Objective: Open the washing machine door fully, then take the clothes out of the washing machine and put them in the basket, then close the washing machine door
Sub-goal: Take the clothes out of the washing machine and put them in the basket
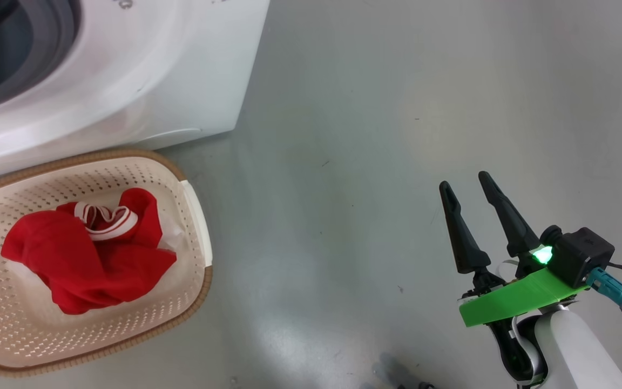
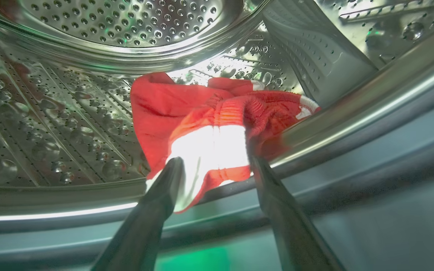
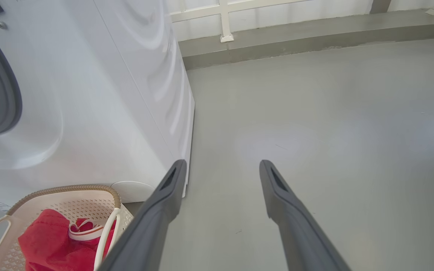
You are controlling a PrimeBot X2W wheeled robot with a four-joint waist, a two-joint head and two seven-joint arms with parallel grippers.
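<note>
A red garment with a white patch lies at the front lip of the washing machine's steel drum. My left gripper is open, one finger on each side of that cloth, tips at its near edge. Another red garment with white trim lies in the cream basket, which stands on the floor against the white washing machine. My right gripper hangs open and empty over bare floor, well to the right of the basket. The washing machine door is out of view.
The right wrist view looks past the right gripper at the machine's side panel, the basket at its foot and grey floor up to a low wall ledge. A grey rubber ring frames the opening.
</note>
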